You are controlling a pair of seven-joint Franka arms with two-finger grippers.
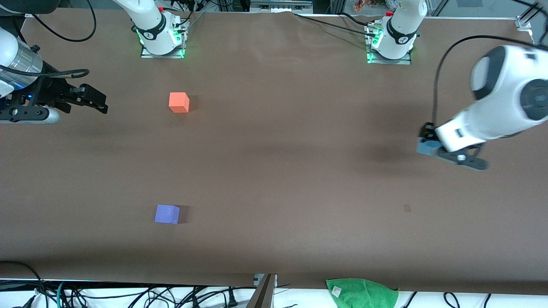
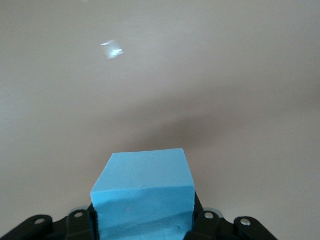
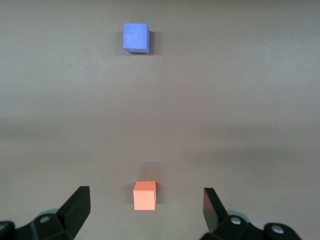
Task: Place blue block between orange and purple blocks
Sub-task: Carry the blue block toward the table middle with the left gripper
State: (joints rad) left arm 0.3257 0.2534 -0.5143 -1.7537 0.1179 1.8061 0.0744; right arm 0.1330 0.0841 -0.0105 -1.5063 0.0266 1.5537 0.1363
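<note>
My left gripper (image 1: 428,144) is shut on the sky-blue block (image 1: 427,147) and holds it in the air over the left arm's end of the table. In the left wrist view the blue block (image 2: 145,192) fills the space between the fingers. The orange block (image 1: 179,102) lies on the table toward the right arm's end, near the bases. The purple block (image 1: 167,214) lies nearer to the front camera than the orange one. My right gripper (image 1: 96,102) is open and empty, up at the right arm's end; its wrist view shows the orange block (image 3: 145,195) and the purple block (image 3: 135,37).
The brown table (image 1: 278,171) carries only the two loose blocks. A green cloth (image 1: 363,292) hangs at the table's front edge. Cables lie along the front edge and near the arm bases.
</note>
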